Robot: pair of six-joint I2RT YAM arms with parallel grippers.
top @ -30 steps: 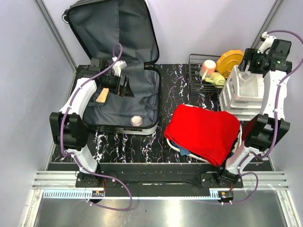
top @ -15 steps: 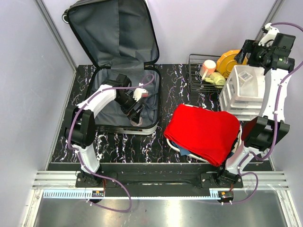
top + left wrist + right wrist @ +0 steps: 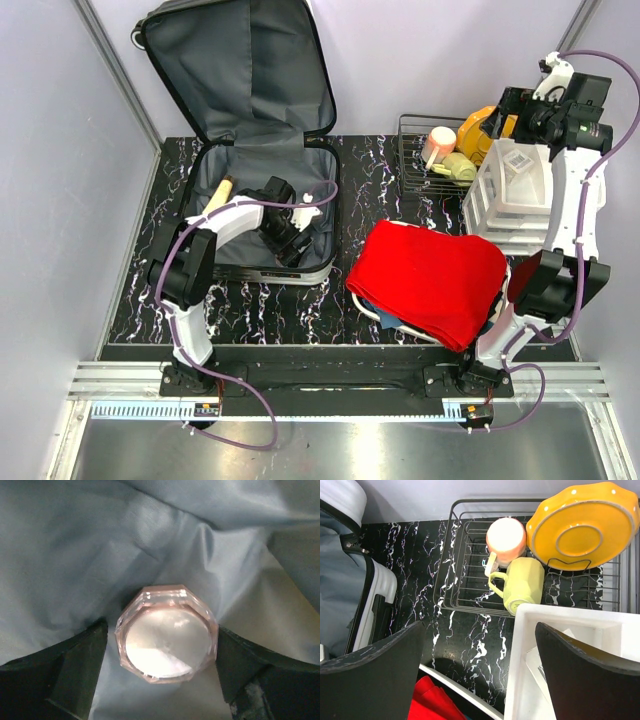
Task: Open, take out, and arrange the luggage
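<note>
Luggage (image 3: 240,70): the hard-shell suitcase lies open on the left half of the black marbled table (image 3: 370,190), its lid propped upright against the back wall and its grey fabric lining facing out. The lower half lies flat, its white shell edge toward the arms. The left gripper (image 3: 289,247) reaches down into the lower half near its front right corner. In the left wrist view its jaws are spread, with the two dark fingers (image 3: 82,665) on either side of a small octagonal jar (image 3: 166,632) that has a clear pinkish rim and a white top. The jar sits on the creased lining. There is a narrow gap at the left finger, and the right finger is at the rim; contact there cannot be confirmed. The jar is not clamped. A tan stick-like item (image 3: 218,195) lies at the left of the same half, well apart from the jar. The right gripper (image 3: 479,630) is raised at the far right, jaws wide, nothing between them. It hangs above the near edge of a wire dish rack (image 3: 451,575) and the corner of a white drawer organiser (image 3: 560,625). The rack holds a pink mug (image 3: 506,539), a pale yellow-green mug (image 3: 522,585) just beside it, and an orange-yellow plate (image 3: 582,525) standing on edge. A red cloth (image 3: 435,280) is draped over a white basin (image 3: 365,305), between the suitcase and the organiser.
</note>
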